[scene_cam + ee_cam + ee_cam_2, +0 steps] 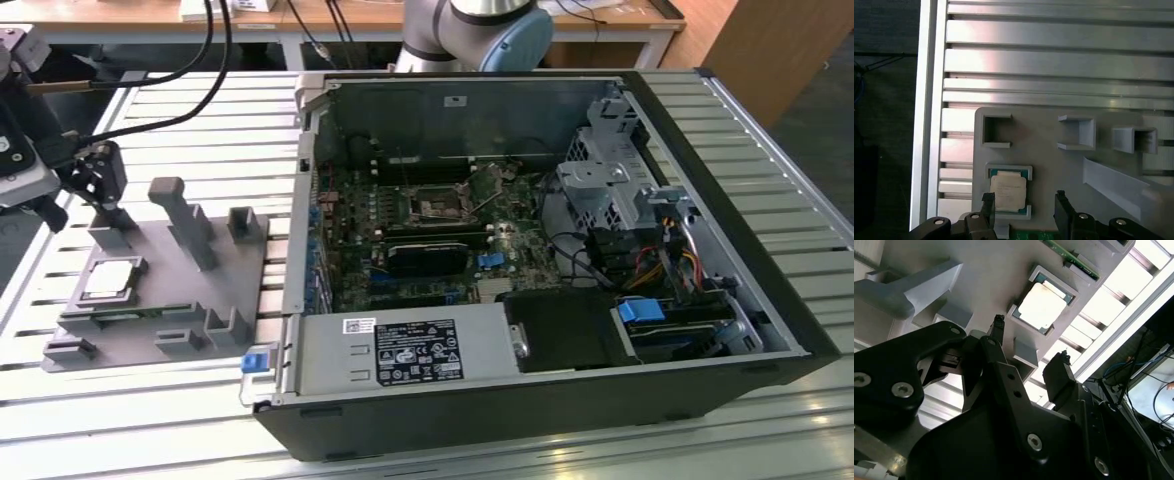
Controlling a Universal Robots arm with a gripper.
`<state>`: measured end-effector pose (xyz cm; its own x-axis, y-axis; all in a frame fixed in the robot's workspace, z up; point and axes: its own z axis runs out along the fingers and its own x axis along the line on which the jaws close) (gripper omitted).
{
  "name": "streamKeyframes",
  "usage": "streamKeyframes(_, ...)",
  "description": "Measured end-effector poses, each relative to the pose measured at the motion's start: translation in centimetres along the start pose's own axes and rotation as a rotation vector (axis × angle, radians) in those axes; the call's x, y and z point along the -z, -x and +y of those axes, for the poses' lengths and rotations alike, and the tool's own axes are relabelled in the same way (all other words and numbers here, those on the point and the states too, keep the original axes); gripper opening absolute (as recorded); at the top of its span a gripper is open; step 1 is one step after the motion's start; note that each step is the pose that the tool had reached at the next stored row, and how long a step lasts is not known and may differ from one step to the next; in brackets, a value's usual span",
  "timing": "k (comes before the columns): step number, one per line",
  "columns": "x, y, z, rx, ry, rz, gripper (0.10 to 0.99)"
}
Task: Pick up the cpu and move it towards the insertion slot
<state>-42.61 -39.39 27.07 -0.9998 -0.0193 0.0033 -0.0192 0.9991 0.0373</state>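
1. Exterior view.
   - An open computer case [534, 250] takes the centre and right of the frame, on a slatted metal counter [134, 420].
   - The insertion slot [438, 207] sits on the green board inside the case, a little above frame centre. Nothing is in it.
   - A grey fixture plate [160, 290] lies at the exterior view's left, in the lower half of the frame.
   - The cpu [110, 280] lies flat in a nest on that plate, well apart from the slot.
   - The hand [83, 210] hangs at the far left edge, above the plate and just up-frame of the cpu. It carries nothing.

2. Second wrist view.
   - The hand [1030, 340] has its two black fingers [999, 322] spread apart, with an empty gap between them.
   - The cpu [1041, 306] shows beyond the fingertips, bright metal top up, seated in its square nest.
   - No contact.

3. First wrist view.
   - The cpu [1008, 192] sits between the two fingertips of the hand [1024, 197], nearer one finger than the other.
   - I cannot tell how high the fingers are above it.
   - The nest looks walled on two sides and open on the two sides facing the fingers.

4. Handling, my judgement.
   - The chip is light, thin and stiff, with a slick metal top.
   - The underside contacts are likely fragile.
   - Take it by two opposite edges of the green rim, through the open sides of the nest.
   - Use gentle squeeze and keep it level.
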Motion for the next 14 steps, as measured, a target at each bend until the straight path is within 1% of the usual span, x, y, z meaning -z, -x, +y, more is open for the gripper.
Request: streamKeyframes(14,-1.21,-0.22,-0.04,0.0,0.0,0.0001,0.588)
